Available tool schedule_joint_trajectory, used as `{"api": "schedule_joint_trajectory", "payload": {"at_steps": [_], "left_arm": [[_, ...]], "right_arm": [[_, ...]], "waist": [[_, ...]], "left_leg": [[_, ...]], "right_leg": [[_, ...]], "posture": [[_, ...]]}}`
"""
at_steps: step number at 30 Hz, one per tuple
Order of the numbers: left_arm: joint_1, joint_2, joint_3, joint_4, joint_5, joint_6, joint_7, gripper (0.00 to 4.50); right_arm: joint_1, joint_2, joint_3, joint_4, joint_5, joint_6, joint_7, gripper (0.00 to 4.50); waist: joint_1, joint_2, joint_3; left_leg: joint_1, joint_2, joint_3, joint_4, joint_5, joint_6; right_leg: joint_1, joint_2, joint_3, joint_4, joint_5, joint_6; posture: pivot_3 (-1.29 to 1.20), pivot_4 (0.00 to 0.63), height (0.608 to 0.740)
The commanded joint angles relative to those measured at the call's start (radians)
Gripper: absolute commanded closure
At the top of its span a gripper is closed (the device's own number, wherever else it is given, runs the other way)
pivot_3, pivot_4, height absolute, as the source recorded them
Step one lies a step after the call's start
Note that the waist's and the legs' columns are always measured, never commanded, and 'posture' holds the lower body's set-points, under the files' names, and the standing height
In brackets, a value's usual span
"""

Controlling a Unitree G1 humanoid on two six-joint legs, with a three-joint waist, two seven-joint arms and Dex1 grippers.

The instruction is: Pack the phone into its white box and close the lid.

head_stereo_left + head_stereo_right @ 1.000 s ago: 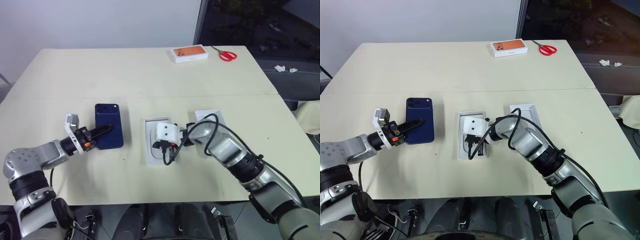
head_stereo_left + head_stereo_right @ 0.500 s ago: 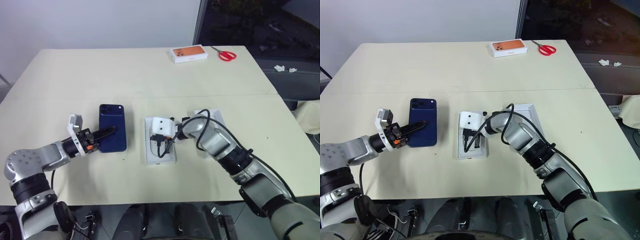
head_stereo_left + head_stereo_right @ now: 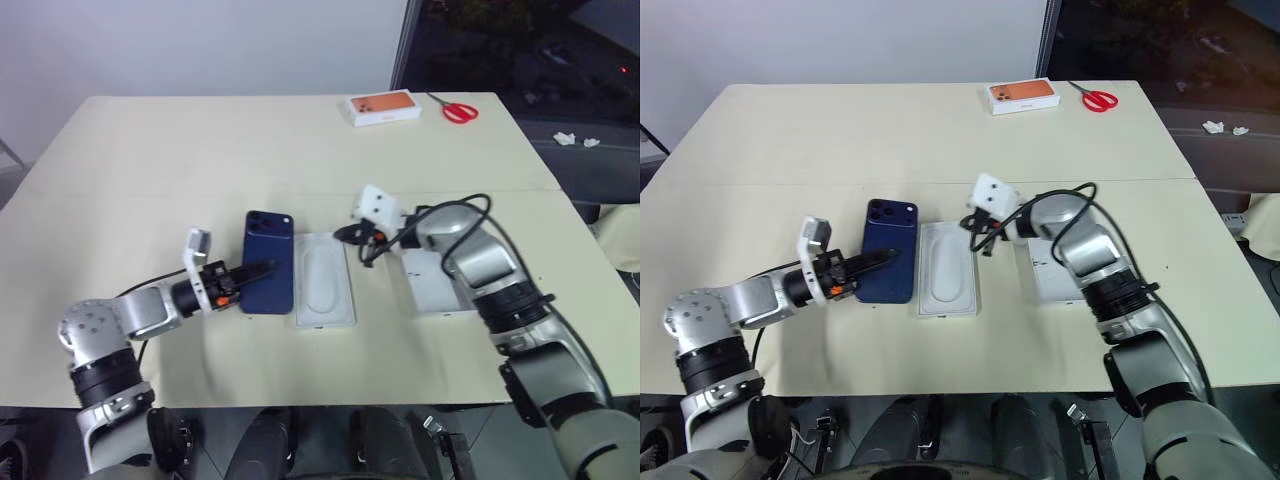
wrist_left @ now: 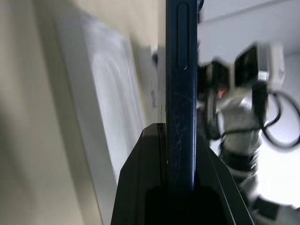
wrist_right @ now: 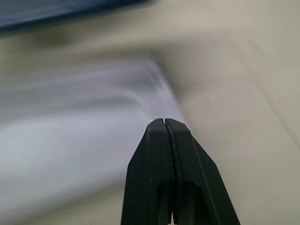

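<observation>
The dark navy phone (image 3: 268,258) is held in the air back up, its camera bump at the far end, left of the open white box (image 3: 322,280) with an oval recess. My left gripper (image 3: 262,268) is shut on the phone's left edge. The left wrist view shows the phone (image 4: 181,89) edge-on between the black fingers (image 4: 140,187). My right gripper (image 5: 164,123) is shut and empty, hovering over the box's far right corner. The lid lies right of the box, partly under my right arm.
A white box with an orange phone picture (image 3: 383,107) and red scissors (image 3: 460,110) lie at the table's far right. A seam (image 3: 200,193) crosses the beige table. The near edge runs just behind my arms.
My left gripper has carried the phone to the right, towards the white box. My right gripper has lifted off the box and moved away to its far right corner, uncovering the recess.
</observation>
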Motion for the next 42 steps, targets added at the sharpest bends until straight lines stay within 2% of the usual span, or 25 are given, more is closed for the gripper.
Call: {"api": "schedule_joint_trajectory", "payload": {"at_steps": [1,9,16,18,20,25,37,42], "left_arm": [[-0.041,-0.052,-0.007,-0.011,-0.02,-0.028,0.069,4.5],[-0.038,-0.164,-0.067,-0.032,0.006,-0.093,0.186,4.5],[0.0,-0.18,-0.112,-0.071,-0.004,-0.117,0.216,4.5],[0.005,-0.172,-0.113,-0.072,-0.026,-0.101,0.211,3.47],[0.008,-0.168,-0.115,-0.073,-0.029,-0.1,0.221,2.66],[0.003,-0.153,-0.121,-0.075,-0.067,-0.094,0.246,0.06],[-0.044,-0.061,-0.182,-0.093,-0.212,-0.063,0.325,0.06],[-0.05,0.025,-0.203,-0.071,-0.228,-0.063,0.321,0.06]], "right_arm": [[0.007,-0.044,-0.023,0.019,-0.023,-0.059,0.008,4.46],[0.066,-0.035,0.0,-0.054,-0.054,-0.049,-0.003,4.46],[0.072,-0.04,-0.009,-0.062,-0.053,-0.031,-0.007,4.46],[0.073,-0.034,-0.004,-0.066,-0.052,-0.023,-0.006,4.5],[0.071,-0.026,0.0,-0.071,-0.05,-0.013,-0.005,4.5],[0.068,-0.014,0.001,-0.074,-0.047,0.003,-0.002,4.5],[0.063,0.01,0.002,-0.067,-0.046,0.01,-0.008,4.5],[0.051,0.028,0.004,-0.05,-0.053,0.006,-0.015,4.5]], "waist": [[-0.003,0.0,0.0],[-0.003,0.0,0.0],[0.001,-0.001,0.001],[0.001,-0.001,0.001],[-0.001,-0.001,0.001],[0.0,-0.001,0.001],[0.0,-0.001,0.001],[-0.001,-0.001,0.001]], "left_leg": [[0.0,0.0,0.0,0.0,0.0,0.0],[0.0,0.001,0.001,0.0,0.0,-0.001],[0.0,0.0,0.001,0.001,0.001,-0.001],[0.0,0.001,0.001,0.001,0.001,-0.001],[0.0,0.001,0.001,0.001,0.001,-0.001],[0.0,0.001,0.001,0.001,0.001,-0.001],[0.0,0.001,0.001,0.001,0.001,-0.001],[0.0,0.001,0.001,0.001,0.001,-0.001]], "right_leg": [[0.0,0.0,0.0,0.0,0.0,0.0],[-0.001,0.001,0.001,0.001,0.0,0.0],[0.0,0.001,0.001,0.001,0.0,0.0],[0.0,0.001,0.001,0.001,0.0,0.0],[0.0,0.001,0.001,0.001,0.0,0.0],[0.0,0.001,0.001,0.001,0.0,0.0],[0.0,0.001,0.001,0.001,0.0,0.0],[0.0,0.001,0.001,0.001,0.0,0.0]], "posture": [[0.0,0.15,0.74],[0.0,0.15,0.74],[0.0,0.15,0.74],[0.0,0.15,0.74],[0.0,0.15,0.74],[0.0,0.15,0.74],[0.0,0.15,0.74],[0.0,0.15,0.74]]}}
